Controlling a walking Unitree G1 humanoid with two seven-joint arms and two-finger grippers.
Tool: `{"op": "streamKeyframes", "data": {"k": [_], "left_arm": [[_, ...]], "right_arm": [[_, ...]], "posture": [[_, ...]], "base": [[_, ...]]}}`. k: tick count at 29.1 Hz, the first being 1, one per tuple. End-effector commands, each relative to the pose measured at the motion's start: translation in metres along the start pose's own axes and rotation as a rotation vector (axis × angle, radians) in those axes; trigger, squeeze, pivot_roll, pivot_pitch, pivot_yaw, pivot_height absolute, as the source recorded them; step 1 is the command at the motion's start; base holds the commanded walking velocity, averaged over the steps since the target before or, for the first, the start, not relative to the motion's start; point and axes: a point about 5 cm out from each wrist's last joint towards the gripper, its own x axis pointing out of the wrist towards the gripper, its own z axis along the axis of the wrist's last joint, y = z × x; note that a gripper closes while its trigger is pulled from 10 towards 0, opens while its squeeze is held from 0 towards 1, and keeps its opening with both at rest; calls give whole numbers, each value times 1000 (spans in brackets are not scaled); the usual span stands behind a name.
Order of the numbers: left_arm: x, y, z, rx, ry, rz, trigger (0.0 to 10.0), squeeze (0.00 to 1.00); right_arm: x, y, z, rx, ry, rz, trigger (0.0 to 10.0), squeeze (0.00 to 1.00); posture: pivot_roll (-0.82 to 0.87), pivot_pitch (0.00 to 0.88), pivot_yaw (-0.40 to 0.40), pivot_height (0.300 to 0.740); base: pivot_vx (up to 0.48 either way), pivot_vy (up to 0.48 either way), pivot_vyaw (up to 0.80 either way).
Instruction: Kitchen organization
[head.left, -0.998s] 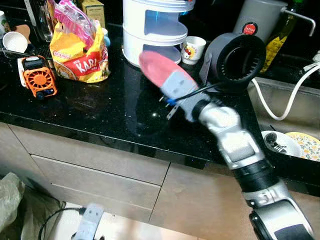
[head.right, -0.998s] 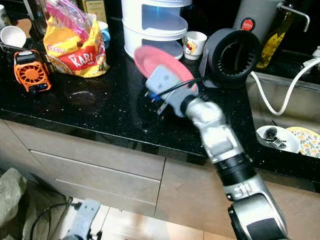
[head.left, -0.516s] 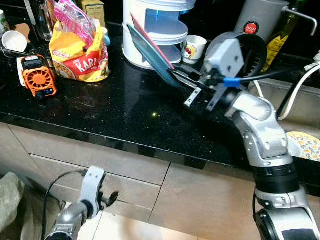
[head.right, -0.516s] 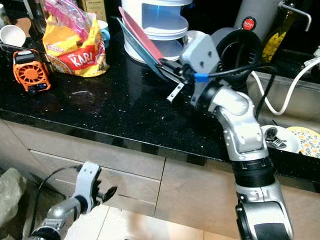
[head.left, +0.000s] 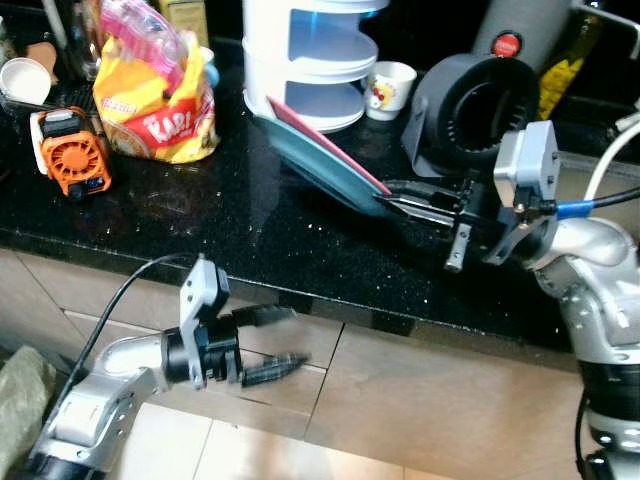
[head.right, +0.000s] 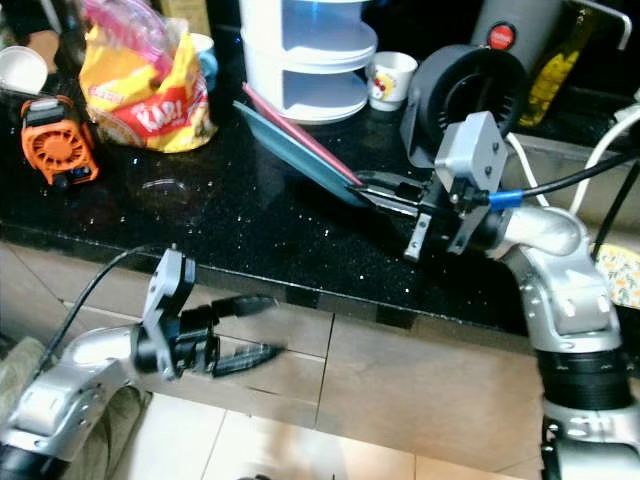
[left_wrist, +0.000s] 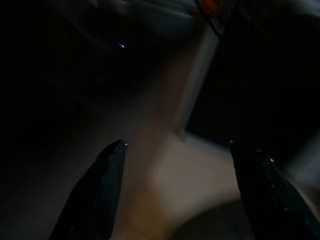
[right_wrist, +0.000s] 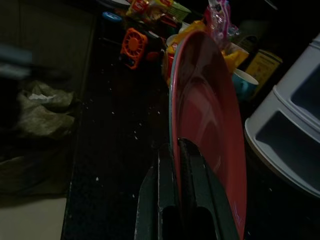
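Jaws of the right gripper (head.left: 392, 201) pinch stacked pink and teal plates (head.left: 315, 153) over the speckled black granite counter (head.left: 200, 220); left gripper (head.right: 262, 328) gapes by beige drawers (head.right: 300, 365).

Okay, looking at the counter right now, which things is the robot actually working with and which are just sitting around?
In use:
- stacked plates, pink on teal, tilted over the counter
- right gripper, clamped on their rim
- left gripper, open, below the counter edge

Lying about:
- orange fan
- yellow snack bag
- white tiered rack
- small cup
- black blower
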Motion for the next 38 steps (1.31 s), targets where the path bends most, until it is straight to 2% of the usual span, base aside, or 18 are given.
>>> {"op": "streamKeyframes", "data": {"k": [1,2,5,9,13,15,18,20,21,22,24,27,28,30,31,33,35,38], "left_arm": [[0,-6,-10,-25,68,-44,10000,0],[-3,-15,-25,-58,155,-73,10000,0],[-4,-21,-29,-70,194,-84,10000,0],[-3,-23,0,-44,148,-49,10000,0],[-3,-14,47,121,33,27,10000,0],[-3,-13,60,177,3,45,10000,0],[-9,-15,100,324,-82,76,10000,0],[-12,-17,107,349,-93,82,10000,0],[-20,-23,124,393,-108,95,10000,0],[-20,-23,124,393,-108,95,10000,0],[-31,-27,138,445,-98,119,10000,0],[-52,-31,157,521,-44,186,10000,0],[-52,-31,157,521,-44,186,10000,0],[-70,-30,169,570,20,255,10000,0],[-80,-28,173,585,48,288,10000,0],[-86,-27,176,593,65,309,10000,0],[-98,-25,182,611,98,348,10000,0],[-104,-26,190,630,96,366,10000,0]], "right_arm": [[-3,-2,2,-6,-2,-2,0,0],[-2,0,1,1,0,16,0,0],[-2,3,1,15,-8,44,0,0],[-6,4,3,32,-21,83,0,0],[-10,4,6,49,-38,121,0,0],[-12,4,6,49,-37,123,0,0],[-16,-3,4,13,-2,89,0,0],[-17,-6,2,-5,21,74,0,0],[-18,-11,-1,-53,78,45,0,0],[-18,-11,-1,-53,78,45,0,0],[-19,-16,-2,-103,129,26,0,0],[-21,-21,0,-197,200,17,0,0],[-21,-21,0,-197,200,17,0,0],[-19,-23,5,-285,233,31,0,0],[-18,-22,11,-297,205,47,0,0],[-18,-21,16,-300,181,59,0,0],[-23,-22,31,-274,85,88,0,0],[-34,-24,48,-241,-25,107,0,0]], "posture": [[124,82,-70,740],[129,81,-70,740],[131,80,-70,740],[140,74,-76,740],[144,70,-80,740],[148,67,-85,740],[148,67,-85,740],[150,62,-91,740],[150,62,-91,740],[150,62,-91,740],[156,60,-91,740],[162,64,-88,740],[162,64,-88,740],[163,65,-84,740],[162,66,-83,740],[162,66,-83,740],[160,67,-80,740],[160,66,-77,740]], "base": [[0,0,0],[0,0,0],[0,0,0],[0,0,0],[0,0,0],[0,0,0],[0,0,0],[0,0,0],[0,0,0],[0,0,0],[0,0,0],[0,0,0],[0,0,0],[0,0,0],[0,0,0],[0,0,0],[0,0,0],[0,0,0]]}}
